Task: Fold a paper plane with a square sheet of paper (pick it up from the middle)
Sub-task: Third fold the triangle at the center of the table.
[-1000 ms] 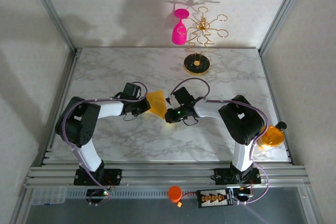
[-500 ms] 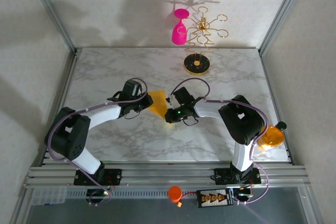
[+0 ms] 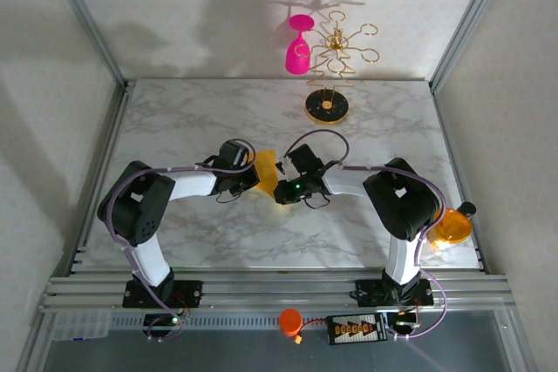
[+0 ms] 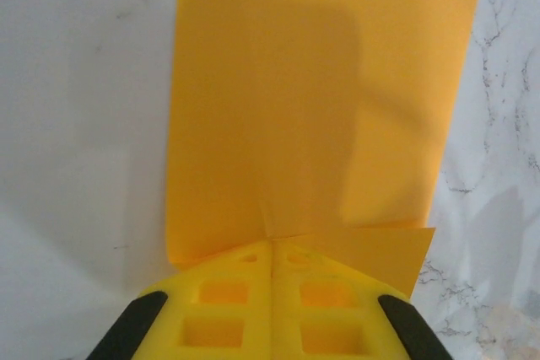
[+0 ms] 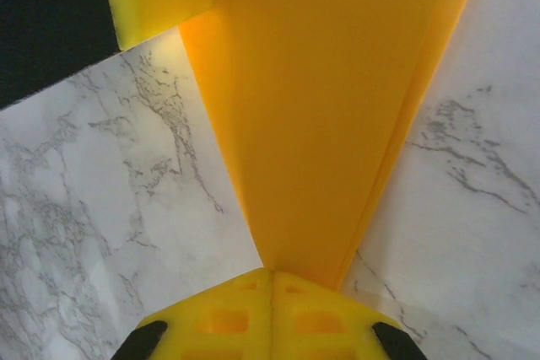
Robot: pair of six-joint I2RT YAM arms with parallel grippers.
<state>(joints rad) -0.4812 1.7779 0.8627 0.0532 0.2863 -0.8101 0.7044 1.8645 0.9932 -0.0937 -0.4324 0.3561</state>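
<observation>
Left claw (image 4: 272,250) and right claw (image 5: 272,274) each pinch an opposite end of the partly folded orange-yellow sheet of paper (image 3: 266,165), which spans between their tips over the marble worktop (image 3: 174,119), on the near side of the gold stand (image 3: 327,107).

White marble-pattern tabletop (image 3: 174,128), grey veining, metal rail (image 3: 261,283) along near edge. Directly on it: round black-and-gold base of gold stand (image 3: 327,108), well beyond right gripper (image 3: 281,184), toward far edge. Folded orange-yellow paper sheet (image 3: 266,167) between left gripper (image 3: 254,174) and right gripper, tips of both closed on its edges. Spreads wide over the marble ahead of left gripper, narrows to a point at right gripper. Flat on surface or slightly lifted, can't tell. Orange disc (image 3: 451,226) well right of right gripper, at near-right table edge.
</observation>
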